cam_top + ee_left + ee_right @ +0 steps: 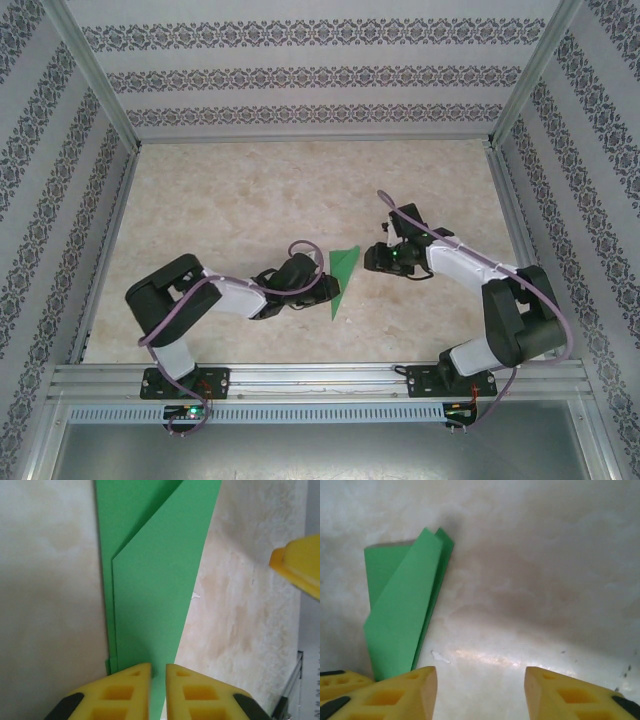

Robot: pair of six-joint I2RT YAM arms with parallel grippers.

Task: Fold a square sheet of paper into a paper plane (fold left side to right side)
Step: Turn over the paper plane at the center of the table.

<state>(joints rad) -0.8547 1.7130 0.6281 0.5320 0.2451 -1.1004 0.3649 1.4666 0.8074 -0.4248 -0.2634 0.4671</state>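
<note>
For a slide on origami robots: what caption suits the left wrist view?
Left gripper, jaws slightly parted, at the narrow end of the folded green paper plane lying on the marbled table.

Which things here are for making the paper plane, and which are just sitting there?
For the job:
- the green paper plane, folded narrow and lying flat
- the left gripper, at its pointed end
- the right gripper, open beside it

Just there:
- the table
- a tiny white speck on it
- the patterned walls
- the metal rail
</note>
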